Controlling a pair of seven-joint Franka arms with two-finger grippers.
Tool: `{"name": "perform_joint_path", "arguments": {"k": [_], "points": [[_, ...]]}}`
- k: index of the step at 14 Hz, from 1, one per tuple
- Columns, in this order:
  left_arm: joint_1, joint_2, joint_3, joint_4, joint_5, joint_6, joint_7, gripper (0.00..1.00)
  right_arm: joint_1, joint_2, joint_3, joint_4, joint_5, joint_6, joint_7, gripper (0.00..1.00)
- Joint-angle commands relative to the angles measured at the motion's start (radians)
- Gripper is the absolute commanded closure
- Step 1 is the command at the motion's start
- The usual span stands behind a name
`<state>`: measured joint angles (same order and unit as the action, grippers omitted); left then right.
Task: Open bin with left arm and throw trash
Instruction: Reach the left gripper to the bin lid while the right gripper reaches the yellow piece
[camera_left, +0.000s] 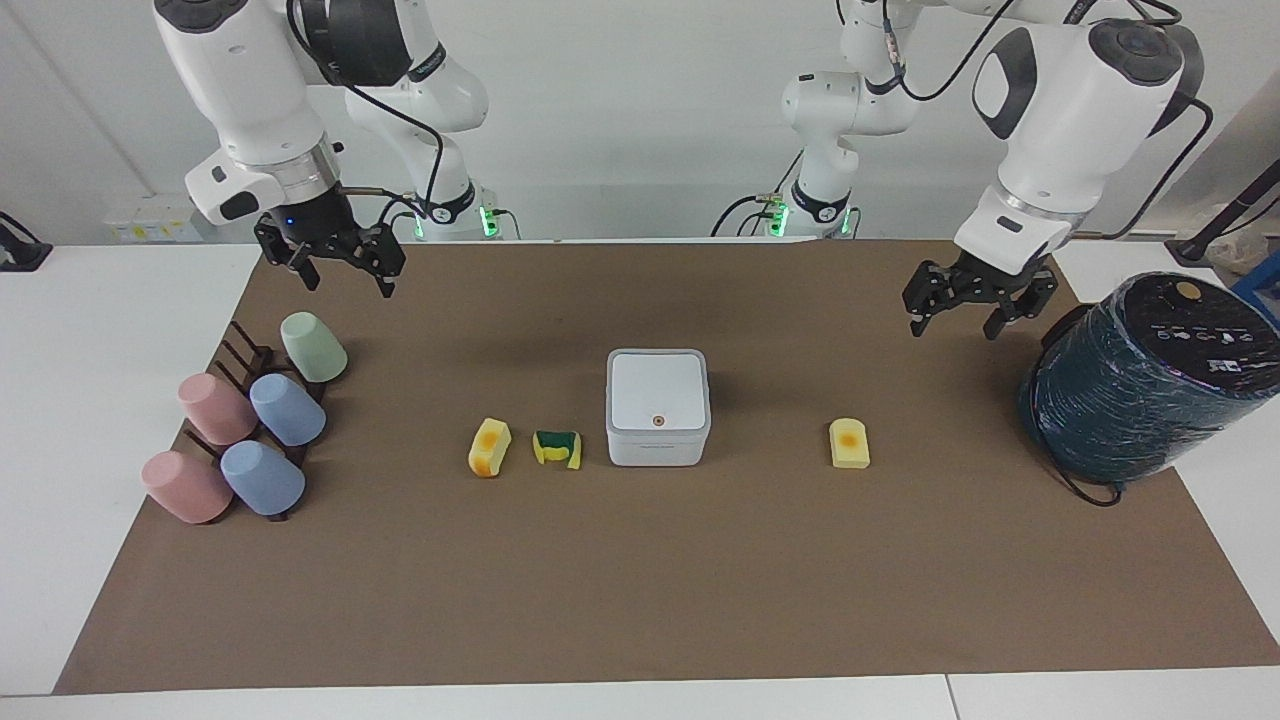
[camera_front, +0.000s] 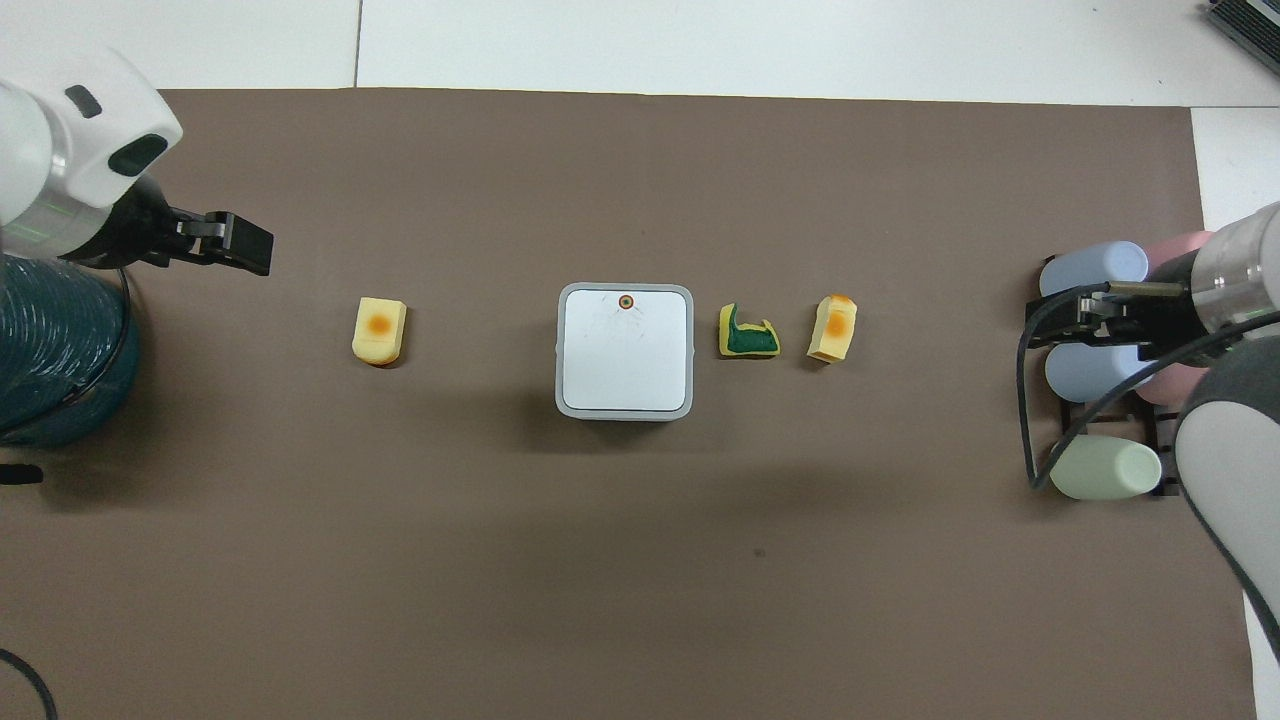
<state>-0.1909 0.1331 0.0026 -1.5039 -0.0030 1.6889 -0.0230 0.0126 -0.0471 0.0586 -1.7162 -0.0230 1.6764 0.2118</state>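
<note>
The white square bin (camera_left: 658, 405) stands mid-mat with its lid shut; it also shows in the overhead view (camera_front: 625, 350). Three sponge pieces of trash lie beside it. A yellow one with an orange patch (camera_left: 849, 443) (camera_front: 379, 331) lies toward the left arm's end. The curled green-backed one (camera_left: 557, 448) (camera_front: 749, 333) and another orange-patched one (camera_left: 489, 447) (camera_front: 833, 328) lie toward the right arm's end. My left gripper (camera_left: 955, 325) (camera_front: 245, 245) hangs open and empty over the mat beside the teal cylinder. My right gripper (camera_left: 345, 283) (camera_front: 1075, 320) hangs open and empty over the cup rack.
A big dark teal wrapped cylinder (camera_left: 1140, 375) (camera_front: 50, 350) lies at the left arm's end of the mat. Several pastel cups (camera_left: 250, 430) sit on a dark rack (camera_left: 245, 355) at the right arm's end. A brown mat (camera_left: 640, 580) covers the table.
</note>
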Motion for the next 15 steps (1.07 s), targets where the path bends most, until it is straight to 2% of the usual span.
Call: {"name": "perform_joint_path", "arguments": {"k": [1, 3, 6, 9, 11, 15], "points": [[-0.073, -0.043, 0.010, -0.071, 0.017, -0.012, -0.090, 0.63, -0.003, -0.031, 0.006, -0.078, 0.003, 0.083, 0.014, 0.00], [-0.142, -0.046, 0.008, -0.096, 0.014, 0.005, -0.207, 0.85, 0.015, -0.022, 0.006, -0.108, 0.003, 0.167, 0.027, 0.00], [-0.241, -0.030, 0.008, -0.126, -0.027, 0.082, -0.372, 0.84, 0.032, 0.013, 0.006, -0.121, 0.003, 0.228, 0.034, 0.00], [-0.341, 0.000, 0.008, -0.163, -0.069, 0.246, -0.538, 0.84, 0.040, 0.058, 0.006, -0.201, 0.003, 0.377, 0.041, 0.00], [-0.393, 0.051, 0.008, -0.173, -0.086, 0.377, -0.636, 0.84, 0.073, 0.117, 0.004, -0.220, -0.002, 0.430, 0.057, 0.00], [-0.407, 0.059, 0.008, -0.252, -0.129, 0.556, -0.663, 0.84, 0.075, 0.254, 0.004, -0.227, -0.003, 0.583, 0.072, 0.00]]}}
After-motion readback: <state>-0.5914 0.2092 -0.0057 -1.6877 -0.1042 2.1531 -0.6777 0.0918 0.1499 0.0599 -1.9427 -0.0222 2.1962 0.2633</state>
